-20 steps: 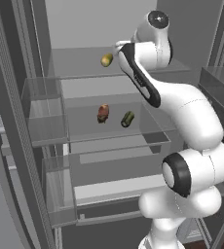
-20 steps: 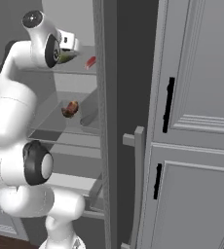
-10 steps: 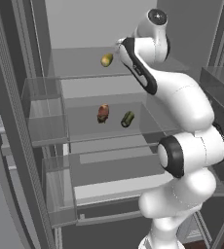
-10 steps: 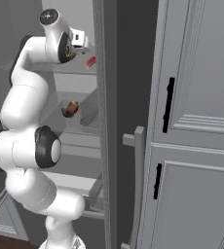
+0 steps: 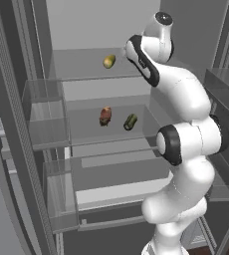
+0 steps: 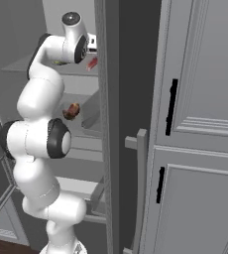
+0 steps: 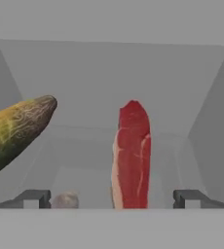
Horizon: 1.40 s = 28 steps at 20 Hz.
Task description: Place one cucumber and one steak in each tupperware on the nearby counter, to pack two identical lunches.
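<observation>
My gripper [image 7: 113, 198] is open at the fridge's upper shelf [image 5: 86, 77]. Its two dark fingertips [image 7: 38, 198] stand wide apart on either side of a red steak [image 7: 132, 153] that lies lengthwise just ahead, untouched. A yellow-green cucumber [image 7: 16, 129] lies to the left of that steak on the same shelf, and shows again as cucumber [image 5: 109, 61]. On the middle shelf a second steak [image 5: 105, 115] and a dark green cucumber [image 5: 130, 122] lie side by side. The upper steak [image 6: 91, 63] sits just below my hand. The tupperware and the counter are out of view.
The fridge's open door [image 6: 111, 149] stands right of the arm, with grey panelled cabinets [image 6: 195, 124] beyond it. Clear door bins [image 5: 44, 114] line the left side. A drawer [image 5: 111, 194] sits below the shelves. A small pale lump [image 7: 65, 199] shows by the left fingertip.
The arm has stretched up and forward, bringing the hand closer to the upper shelf. The jaws stayed open, and the food has not moved.
</observation>
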Available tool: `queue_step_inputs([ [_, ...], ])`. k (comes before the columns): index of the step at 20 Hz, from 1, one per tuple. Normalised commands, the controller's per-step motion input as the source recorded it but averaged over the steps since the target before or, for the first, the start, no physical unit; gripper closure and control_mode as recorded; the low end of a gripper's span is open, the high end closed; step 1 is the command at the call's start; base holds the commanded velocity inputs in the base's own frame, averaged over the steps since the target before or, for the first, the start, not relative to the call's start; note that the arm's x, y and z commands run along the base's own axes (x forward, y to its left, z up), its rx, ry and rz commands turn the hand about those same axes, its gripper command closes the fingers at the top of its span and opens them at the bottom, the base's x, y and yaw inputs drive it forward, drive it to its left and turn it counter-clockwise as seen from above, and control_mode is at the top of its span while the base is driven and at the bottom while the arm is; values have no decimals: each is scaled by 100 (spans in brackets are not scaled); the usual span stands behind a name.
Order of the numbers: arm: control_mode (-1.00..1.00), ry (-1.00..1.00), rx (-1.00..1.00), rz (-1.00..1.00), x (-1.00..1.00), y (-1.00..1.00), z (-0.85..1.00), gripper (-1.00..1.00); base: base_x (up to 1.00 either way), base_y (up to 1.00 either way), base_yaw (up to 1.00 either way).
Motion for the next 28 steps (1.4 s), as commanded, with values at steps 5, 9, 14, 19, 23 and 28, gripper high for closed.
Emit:
queue_step_inputs([
  [5, -100, 13, 0, 0, 59, -1, -23, -100, 0, 0, 0],
  [9, -100, 14, -1, 0, 34, -4, 0, -100, 0, 0, 0],
  [14, -100, 8, 0, 0, 18, -19, -1, -100, 0, 0, 0],
  [19, -100, -10, 0, 0, -4, -11, -16, -100, 0, 0, 0],
  [23, -100, -17, 0, 0, -12, 0, -21, -100, 0, 0, 0],
  [28, -100, -28, 0, 0, -32, 1, -42, -100, 0, 0, 0],
])
